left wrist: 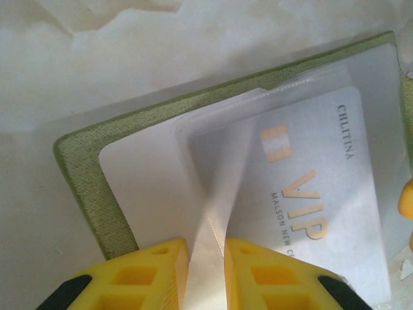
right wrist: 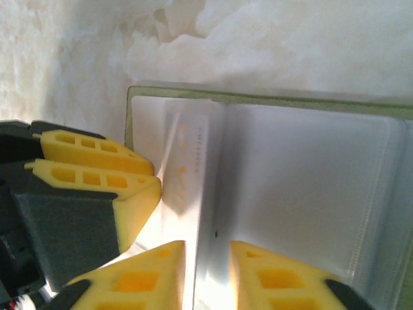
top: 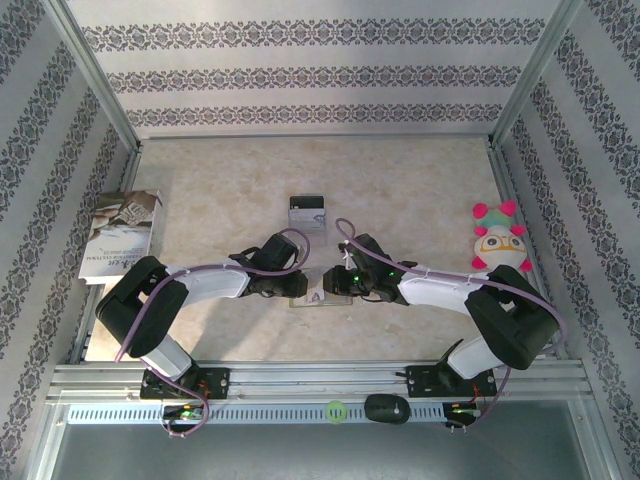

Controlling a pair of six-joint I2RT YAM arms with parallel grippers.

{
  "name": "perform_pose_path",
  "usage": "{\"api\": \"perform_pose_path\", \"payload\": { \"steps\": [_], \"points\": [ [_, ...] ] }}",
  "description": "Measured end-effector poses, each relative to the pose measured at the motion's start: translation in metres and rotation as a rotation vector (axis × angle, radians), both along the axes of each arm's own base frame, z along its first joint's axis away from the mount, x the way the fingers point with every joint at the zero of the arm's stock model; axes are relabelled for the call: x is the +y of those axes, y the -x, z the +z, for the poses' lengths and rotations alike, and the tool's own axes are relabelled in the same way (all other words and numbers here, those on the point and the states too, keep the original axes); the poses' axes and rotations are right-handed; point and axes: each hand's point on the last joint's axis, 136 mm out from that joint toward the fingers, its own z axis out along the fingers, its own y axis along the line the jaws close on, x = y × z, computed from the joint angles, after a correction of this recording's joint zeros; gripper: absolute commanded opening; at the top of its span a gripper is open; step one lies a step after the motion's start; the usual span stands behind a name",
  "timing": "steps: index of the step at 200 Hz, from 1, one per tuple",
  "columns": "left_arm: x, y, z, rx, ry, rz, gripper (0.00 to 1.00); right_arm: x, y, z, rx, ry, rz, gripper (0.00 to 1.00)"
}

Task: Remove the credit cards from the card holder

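Left arm: elbow swung wide to its own side, forearm low over the marbled beige tabletop [top: 420,180], wrist turned inward so the left gripper [top: 297,285] meets the other almost nose to nose.
Right arm: a mirror of it, with elbow out, forearm low and the right gripper [top: 327,284] pointing inward.
Card holder: a thin olive-green bifold card holder [top: 307,298] with clear plastic pockets, lying open and flat right under both sets of fingertips.
Left grip: part shut over the card holder's clear pocket, with a narrow slot between its yellow fingers [left wrist: 155,274].
Right grip: its yellow fingers [right wrist: 284,278] stand a narrow slot apart, astride the holder's centre fold. Whether they press on it I cannot tell.
Left wrist view adds: a white credit card with gold "VIP" lettering [left wrist: 310,194], tucked in the pocket just ahead and right of the fingers.
Right wrist view adds: the left gripper's fingertips touching the pocket edge, left of the right gripper's fingers.
Top view adds: a small box — black band, pale grey body — loose on the table beyond both grippers, well apart. A printed booklet [top: 120,235] lies well off to the left gripper's left, and a pink-and-white plush toy [top: 497,245] well off to the right gripper's right.
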Motion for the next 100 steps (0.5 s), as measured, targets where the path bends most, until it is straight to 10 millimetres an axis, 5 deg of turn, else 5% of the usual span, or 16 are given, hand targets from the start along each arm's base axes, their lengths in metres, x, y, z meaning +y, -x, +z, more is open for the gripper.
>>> {"api": "perform_pose_path", "payload": {
  "steps": [57,100],
  "points": [
    [-0.003,-0.002,-0.001,0.004,0.002,-0.008,0.23,-0.008,-0.012,0.003,-0.002,-0.008,-0.032,0.17],
    [-0.003,-0.002,-0.001,0.005,0.003,-0.009,0.23,-0.002,-0.011,-0.003,0.017,-0.003,-0.005,0.24]
  ]
}}
